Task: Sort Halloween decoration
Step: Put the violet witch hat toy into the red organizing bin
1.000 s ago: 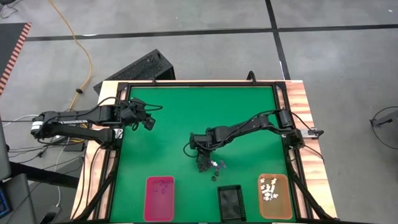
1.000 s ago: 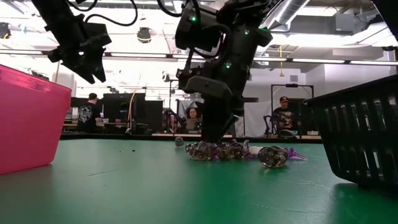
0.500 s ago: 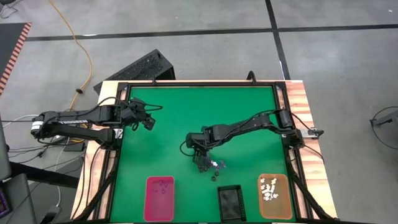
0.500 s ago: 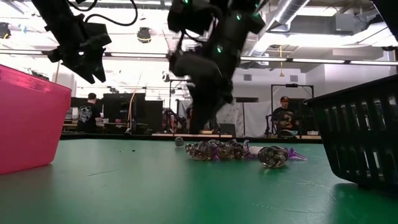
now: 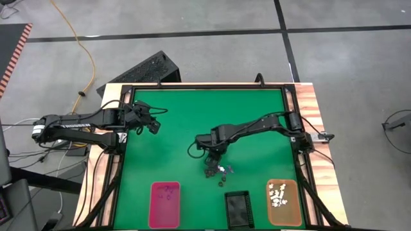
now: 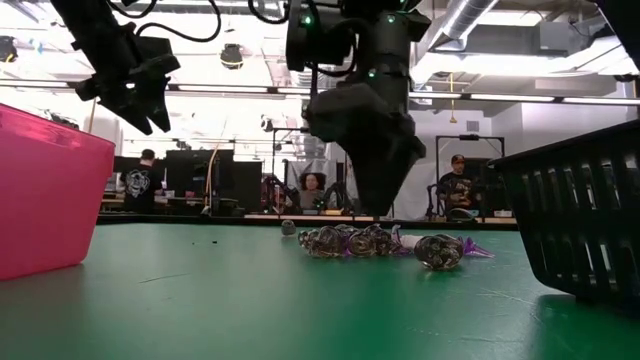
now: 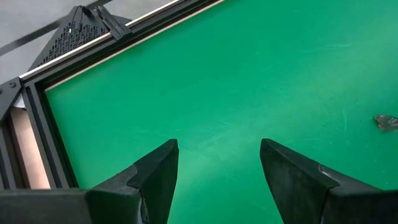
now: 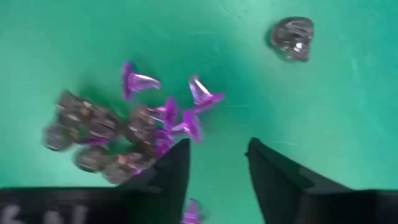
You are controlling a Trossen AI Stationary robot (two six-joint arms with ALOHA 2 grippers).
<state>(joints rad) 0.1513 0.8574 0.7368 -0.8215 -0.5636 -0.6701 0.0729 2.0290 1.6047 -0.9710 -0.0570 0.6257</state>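
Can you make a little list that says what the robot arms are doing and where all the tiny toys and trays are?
right gripper: open, above the pile, holding nothing
left gripper: open, waiting over bare mat at the table's left side
pile: dark and purple trinkets on the green mat, mid-table
pink tray: a few purple trinkets inside
black tray: contents too dark to tell
orange tray: white trinkets inside

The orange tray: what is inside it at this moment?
Inside the orange tray lies a small cluster of white trinkets, toward its far end; the rest of the floor shows bare orange. How many there are, or whether any overlap, cannot be told.
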